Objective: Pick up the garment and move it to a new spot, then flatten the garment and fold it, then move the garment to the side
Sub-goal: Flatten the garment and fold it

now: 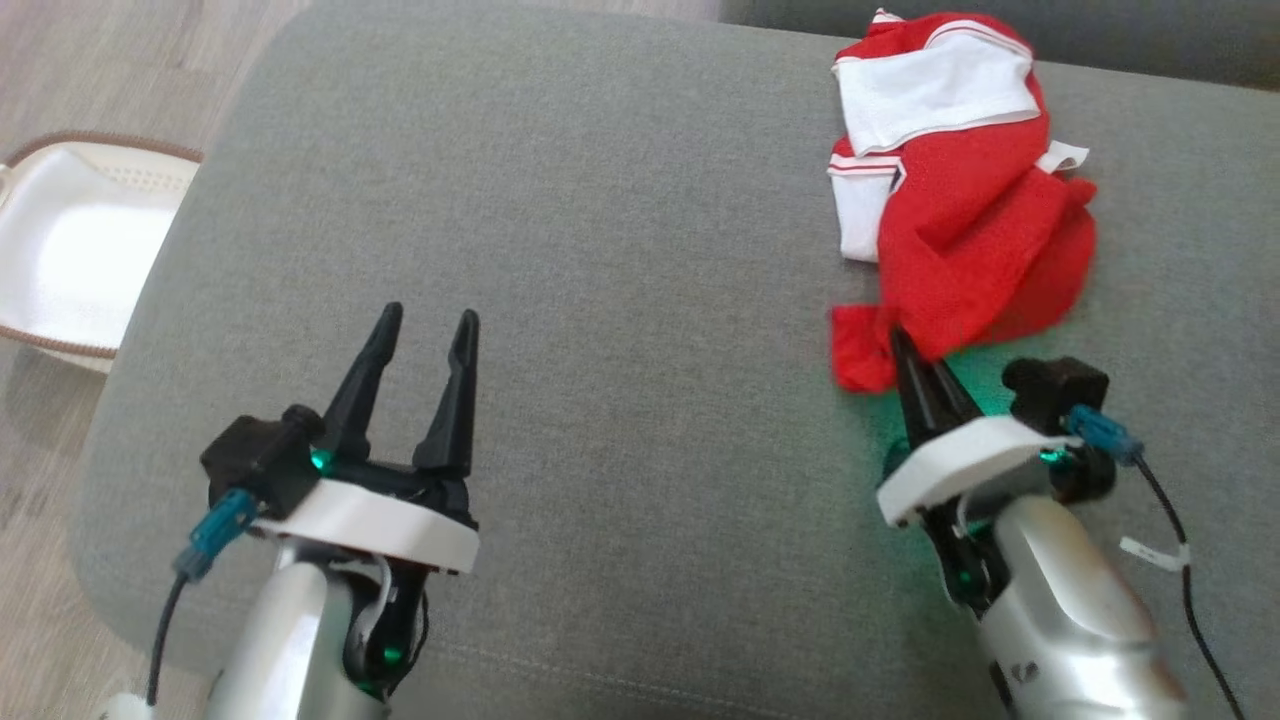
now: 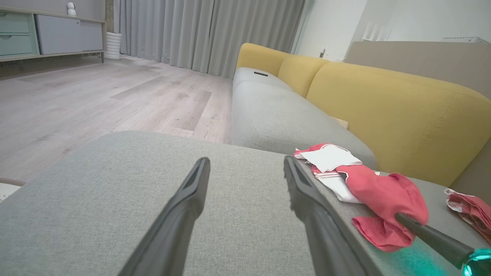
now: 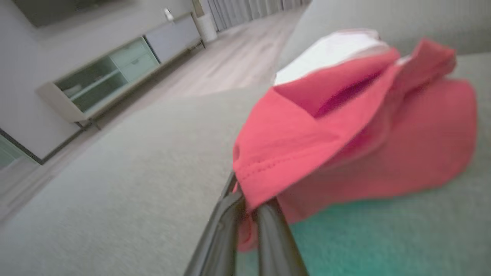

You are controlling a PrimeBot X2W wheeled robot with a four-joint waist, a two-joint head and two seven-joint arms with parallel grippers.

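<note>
Crumpled red-and-white garment [image 1: 980, 220] on grey woven cushion [image 1: 620, 300], right gripper [image 1: 900, 345] pinching its hem — left gripper [image 1: 428, 315] spread wide

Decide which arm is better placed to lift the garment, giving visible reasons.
Right. The right gripper is shut on the garment; the left gripper stands open over the cushion, apart from it.

My head camera looks steeply down on the grey cushion [image 1: 620, 200], with my left hand [image 1: 430, 318] and right hand [image 1: 905, 350] low in frame. The left wrist camera sits low over the cushion, facing a yellow sofa [image 2: 383, 99] and the floor [image 2: 96, 99]. The right wrist camera, rolled sideways, is very close to the garment [image 3: 345, 134]. All three views share the garment and the cushion.
</note>
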